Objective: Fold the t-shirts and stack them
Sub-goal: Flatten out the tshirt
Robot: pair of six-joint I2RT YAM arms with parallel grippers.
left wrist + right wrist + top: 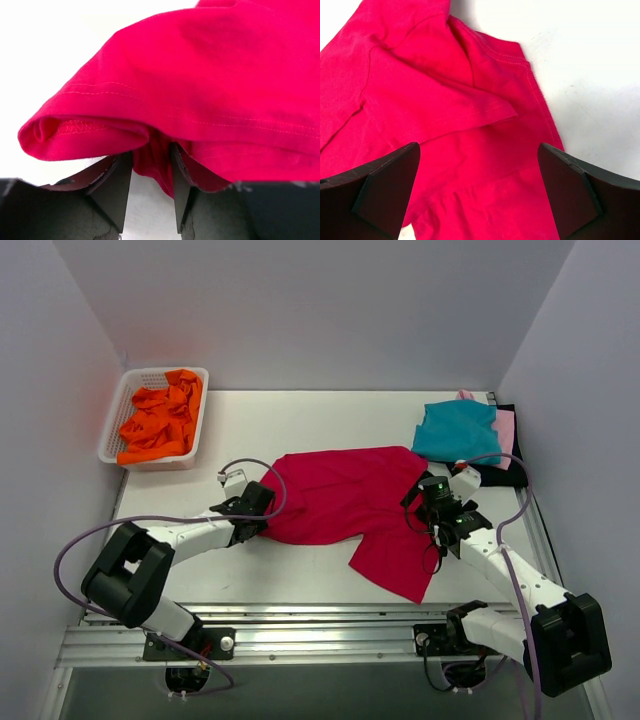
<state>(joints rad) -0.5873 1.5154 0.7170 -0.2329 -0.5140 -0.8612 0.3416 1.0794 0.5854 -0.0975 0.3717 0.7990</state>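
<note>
The large crimson-red t-shirt [345,502] lies crumpled across the middle of the table. My left gripper [255,512] is at its left edge. In the left wrist view the gripper [151,150] has its jaws close together with a bunch of the red cloth [210,85] between them, and the hem is lifted off the table. My right gripper [432,502] hovers over the shirt's right side. In the right wrist view it [479,150] is wide open above the red cloth [445,105] and empty. A teal shirt [455,430] lies on pale pink [506,426] and black [500,476] shirts at the back right.
A white lattice basket [112,430] at the back left holds a crumpled orange shirt [160,422]. Grey walls close in the table on three sides. A metal rail [320,635] runs along the near edge by the arm bases.
</note>
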